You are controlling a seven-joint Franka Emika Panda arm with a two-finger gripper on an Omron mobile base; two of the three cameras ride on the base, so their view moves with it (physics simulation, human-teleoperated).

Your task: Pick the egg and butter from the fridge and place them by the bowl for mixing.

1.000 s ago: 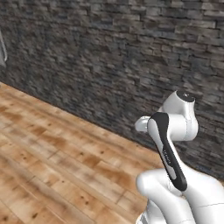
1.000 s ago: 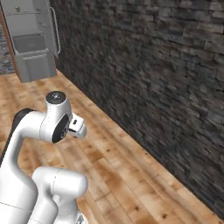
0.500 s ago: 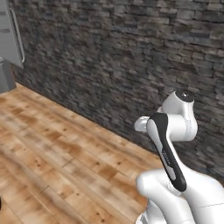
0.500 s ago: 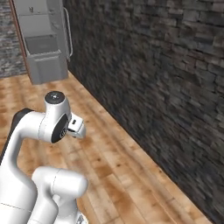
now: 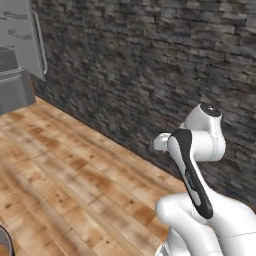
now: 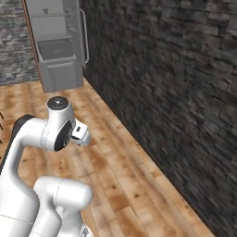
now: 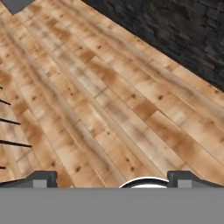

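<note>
Tall grey fridge cabinet sits way ahead at floor's far end; two-finger gripper spread wide, holding nothing, aimed at wooden plank floor.

Arm: glossy white rounded shells, dark grey joint cap on top, long black strip along one link. Two small dark grey fingertips, square-ended.

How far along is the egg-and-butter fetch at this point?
Nothing looks done yet. The fridge stands open at the far end of the wooden floor, well ahead of the arm. In hand: nothing; the gripper is open and empty, pointing down at bare planks. No egg, butter or bowl can be made out. Left: reaching the fridge, picking both items and setting them by the bowl.
</note>
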